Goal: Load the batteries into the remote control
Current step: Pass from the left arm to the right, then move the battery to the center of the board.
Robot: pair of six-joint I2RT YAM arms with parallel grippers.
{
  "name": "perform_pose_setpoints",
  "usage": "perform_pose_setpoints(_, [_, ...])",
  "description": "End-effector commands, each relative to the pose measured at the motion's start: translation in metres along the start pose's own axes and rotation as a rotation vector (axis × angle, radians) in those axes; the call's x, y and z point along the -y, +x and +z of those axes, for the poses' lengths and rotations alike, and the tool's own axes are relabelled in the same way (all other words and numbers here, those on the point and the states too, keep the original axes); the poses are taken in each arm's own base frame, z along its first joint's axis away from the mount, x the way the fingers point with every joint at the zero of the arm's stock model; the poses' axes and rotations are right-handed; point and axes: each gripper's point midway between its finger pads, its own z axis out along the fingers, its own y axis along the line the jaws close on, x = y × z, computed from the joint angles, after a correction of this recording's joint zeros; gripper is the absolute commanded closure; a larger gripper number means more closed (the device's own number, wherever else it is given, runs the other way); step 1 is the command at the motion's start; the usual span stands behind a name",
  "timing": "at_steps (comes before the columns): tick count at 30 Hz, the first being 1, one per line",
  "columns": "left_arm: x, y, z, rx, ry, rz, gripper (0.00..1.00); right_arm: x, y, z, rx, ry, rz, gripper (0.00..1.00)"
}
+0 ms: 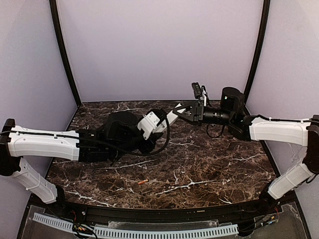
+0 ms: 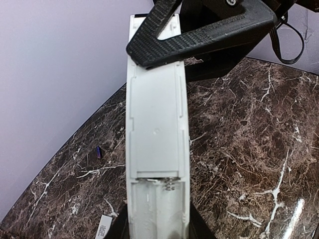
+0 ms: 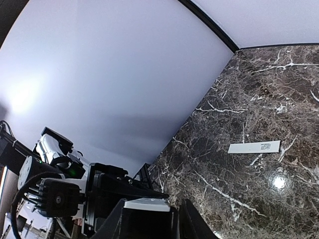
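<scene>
Surface (image 1: 219, 169): dark marble, walled on three sides; both arms meet over its rear half.

Remote control (image 2: 157, 124): held aloft near the back wall (image 1: 159, 50). The left gripper (image 1: 160, 123) is clamped on its near end. Battery bay (image 2: 159, 204) open, springs showing, looks empty.

Right gripper (image 1: 183, 112): jaws bracket the remote's far end, one finger (image 2: 199, 35) lying across it. Cannot tell whether it has actually pinched.

Cover strip (image 3: 254, 147): flat on the surface, well apart.

Orange-red battery (image 1: 143, 182): lies near the front, between the arms. A small dark cylinder (image 2: 98, 152), probably the second, lies by the wall.

Judgement: a two-handed steadying or re-grip. Keep the bay upward and uncovered, and grip only the far end. Rear is tight against the wall; free room lies toward front centre.
</scene>
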Motion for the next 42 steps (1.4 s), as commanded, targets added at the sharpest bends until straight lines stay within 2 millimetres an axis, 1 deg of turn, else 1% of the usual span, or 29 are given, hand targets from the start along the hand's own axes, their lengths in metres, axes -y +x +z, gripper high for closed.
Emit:
perform_pose_setpoints(1, [-0.002,-0.017,-0.003,0.044,-0.002,-0.008,0.99,0.002,-0.002,0.0,0.003,-0.02,0.005,0.71])
perform_pose_setpoints(3, [-0.002,-0.016,-0.003,0.039,-0.005,-0.005,0.93,0.004,-0.003,-0.002,0.006,-0.017,0.01,0.78])
perform_pose_setpoints(4, [-0.002,-0.016,-0.003,0.039,-0.006,-0.004,0.86,0.005,-0.003,-0.003,0.008,-0.015,0.011,0.82])
perform_pose_setpoints(5, [-0.002,-0.016,-0.004,0.039,-0.003,-0.004,0.82,0.006,-0.004,-0.005,0.011,-0.013,0.014,0.85])
perform_pose_setpoints(7, [-0.002,-0.016,-0.004,0.032,0.0,-0.006,0.68,0.009,-0.007,-0.01,0.019,-0.011,0.017,0.94])
perform_pose_setpoints(8, [-0.003,-0.016,-0.005,0.028,0.0,-0.007,0.54,0.011,-0.008,-0.012,0.023,-0.007,0.018,0.98])
perform_pose_setpoints(9, [-0.003,-0.017,-0.006,0.028,0.002,-0.009,0.41,0.013,-0.01,-0.015,0.029,-0.001,0.02,1.0])
perform_pose_setpoints(10, [-0.003,-0.016,-0.007,0.021,0.006,-0.005,0.36,0.014,-0.012,-0.019,0.036,0.002,0.019,1.0])
perform_pose_setpoints(11, [-0.003,-0.016,-0.007,0.019,0.009,-0.003,0.28,0.017,-0.012,-0.022,0.04,0.007,0.02,1.0])
perform_pose_setpoints(13, [-0.004,-0.016,-0.008,0.006,0.024,-0.004,0.22,0.022,-0.015,-0.029,0.052,0.019,0.02,1.0])
perform_pose_setpoints(14, [-0.002,-0.014,-0.008,-0.001,0.049,-0.009,0.21,0.025,-0.018,-0.034,0.063,0.027,0.02,1.0])
perform_pose_setpoints(17, [-0.01,-0.015,-0.01,0.001,0.094,-0.055,0.16,0.034,-0.02,-0.047,0.081,0.051,0.015,1.0])
perform_pose_setpoints(19, [-0.019,-0.012,-0.009,-0.008,0.121,-0.098,0.16,0.039,-0.022,-0.056,0.093,0.067,0.01,1.0])
perform_pose_setpoints(22, [-0.041,-0.003,-0.002,-0.05,0.102,-0.166,0.16,0.047,-0.024,-0.069,0.11,0.091,0.004,1.0])
perform_pose_setpoints(23, [-0.045,-0.001,0.002,-0.073,0.098,-0.182,0.17,0.049,-0.025,-0.074,0.117,0.097,0.001,1.0])
perform_pose_setpoints(24, [-0.056,0.002,0.006,-0.089,0.077,-0.195,0.17,0.052,-0.025,-0.078,0.122,0.103,0.003,1.0])
perform_pose_setpoints(25, [-0.058,0.005,0.012,-0.111,0.075,-0.206,0.18,0.055,-0.026,-0.083,0.129,0.113,0.003,1.0])
perform_pose_setpoints(26, [-0.069,0.001,0.016,-0.109,0.068,-0.227,0.19,0.058,-0.026,-0.087,0.134,0.121,0.006,1.0])
perform_pose_setpoints(27, [-0.071,0.01,0.024,-0.146,0.069,-0.248,0.19,0.06,-0.026,-0.091,0.139,0.129,0.004,1.0])
perform_pose_setpoints(28, [-0.081,0.007,0.028,-0.143,0.064,-0.273,0.2,0.063,-0.025,-0.095,0.144,0.137,0.006,1.0])
perform_pose_setpoints(29, [-0.081,0.017,0.038,-0.181,0.069,-0.286,0.21,0.065,-0.025,-0.099,0.148,0.144,0.008,1.0])
perform_pose_setpoints(30, [-0.091,0.011,0.042,-0.175,0.061,-0.302,0.22,0.068,-0.024,-0.103,0.153,0.15,0.009,1.0])
perform_pose_setpoints(31, [-0.089,0.025,0.054,-0.224,0.069,-0.308,0.22,0.07,-0.024,-0.107,0.157,0.153,0.011,1.0])
perform_pose_setpoints(32, [-0.095,0.028,0.066,-0.241,0.063,-0.317,0.23,0.071,-0.023,-0.112,0.163,0.157,0.011,1.0])
perform_pose_setpoints(33, [-0.095,0.034,0.07,-0.272,0.07,-0.322,0.24,0.074,-0.023,-0.116,0.17,0.165,0.014,1.0])
perform_pose_setpoints(34, [-0.1,0.037,0.083,-0.289,0.063,-0.328,0.25,0.075,-0.023,-0.12,0.176,0.17,0.014,1.0])
perform_pose_setpoints(37, [-0.107,0.051,0.105,-0.349,0.058,-0.336,0.28,0.081,-0.021,-0.132,0.192,0.193,0.018,1.0])
perform_pose_setpoints(38, [-0.108,0.054,0.116,-0.363,0.059,-0.336,0.29,0.082,-0.02,-0.134,0.195,0.196,0.018,1.0])
perform_pose_setpoints(42, [-0.117,0.068,0.147,-0.401,0.041,-0.337,0.32,0.085,-0.017,-0.139,0.196,0.2,0.024,1.0])
